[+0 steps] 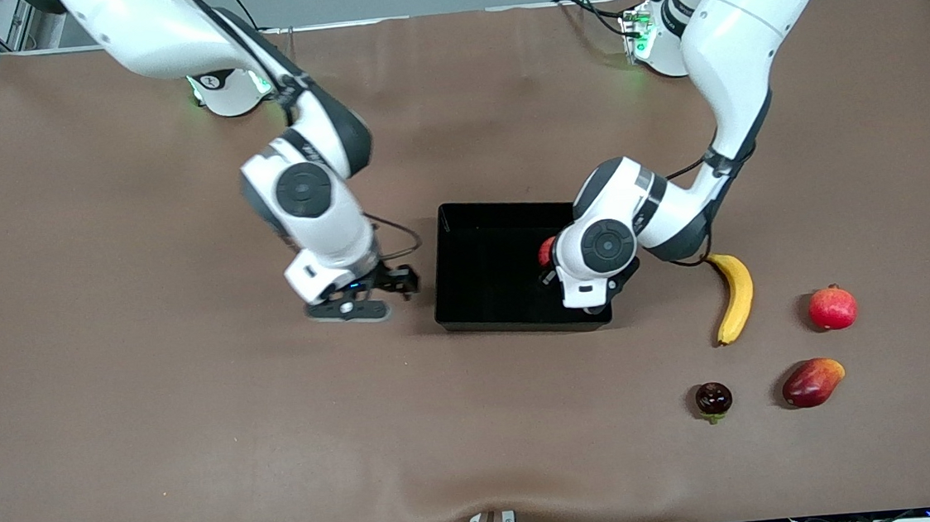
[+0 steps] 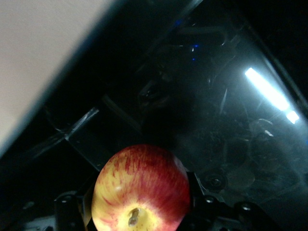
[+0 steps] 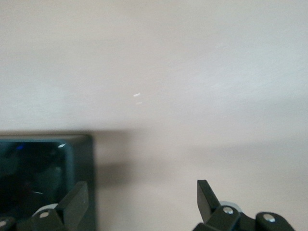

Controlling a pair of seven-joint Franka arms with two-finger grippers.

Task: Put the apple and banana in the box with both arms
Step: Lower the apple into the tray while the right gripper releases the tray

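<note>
The black box (image 1: pixel 482 269) lies mid-table. My left gripper (image 1: pixel 555 260) is inside the box near its wall toward the left arm's end, shut on the red-and-yellow apple (image 1: pixel 546 250). The left wrist view shows the apple (image 2: pixel 142 190) between the fingers (image 2: pixel 198 192), over the glossy box floor (image 2: pixel 216 120). The yellow banana (image 1: pixel 735 296) lies on the table beside the box, toward the left arm's end. My right gripper (image 1: pixel 397 283) is open and empty, high over the table beside the box toward the right arm's end. In the right wrist view the gripper (image 3: pixel 142 195) is open beside the box corner (image 3: pixel 43 168).
A red pomegranate (image 1: pixel 833 307) lies past the banana toward the left arm's end. A red-orange mango (image 1: pixel 811 382) and a small dark round fruit (image 1: pixel 713 398) lie nearer the front camera. The brown table (image 1: pixel 197 448) is bare on the right arm's side.
</note>
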